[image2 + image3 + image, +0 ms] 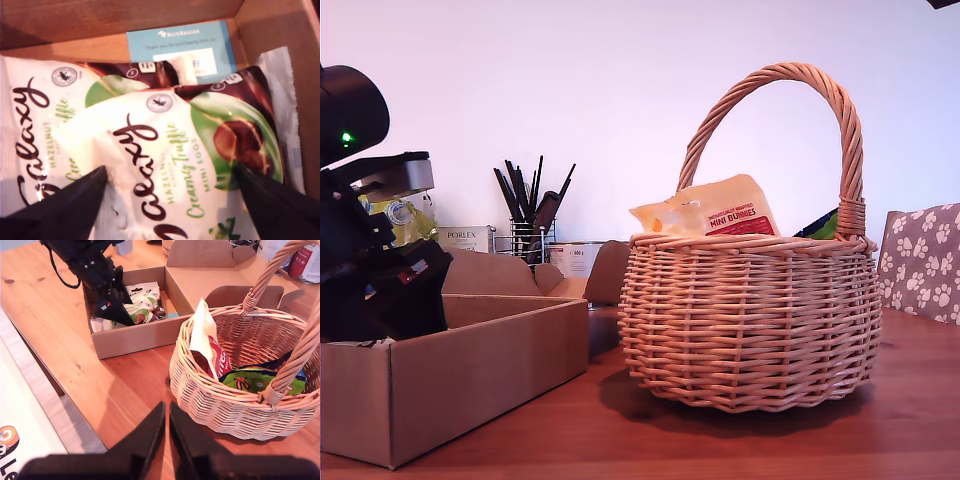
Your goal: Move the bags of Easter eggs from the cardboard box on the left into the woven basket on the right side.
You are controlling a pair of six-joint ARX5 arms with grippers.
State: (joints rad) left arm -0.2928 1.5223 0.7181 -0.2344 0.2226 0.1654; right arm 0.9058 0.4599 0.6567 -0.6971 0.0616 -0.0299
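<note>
Down inside the shallow brown corrugated cardboard box (470,375) at the exterior view's left: my first tool (170,195), spread wide, one dark finger on each side of a glossy white-and-green "Galaxy" mini-egg pouch (170,150). No squeeze on it yet, as far as can be told; probably poised that way to straddle the bag's puffy middle before pinching. A second pouch of the same kind (30,120) just beside and partly under it, plus a small blue printed card (175,45) against the box's far wall.

Hanging over bare wood on the near side of the round tan wicker basket (750,320): my second tool (167,440), pressed together and holding nothing, likely parked clear so the route from box to basket is free.

Already in the basket, at the exterior view's right: a red-and-cream "Mini Bunnies" bag (715,212) propped upright against the rim, and a green pouch (255,381) lying lower down. Task judged partway done, with at least two bags left in the box.

Underneath, a warm brown pine table (620,430) with knots. Behind, a plain pale wall, a black wire holder of dark utensils (530,215), a tin, and a grey paw-print fabric (923,260) at the exterior view's right edge.
</note>
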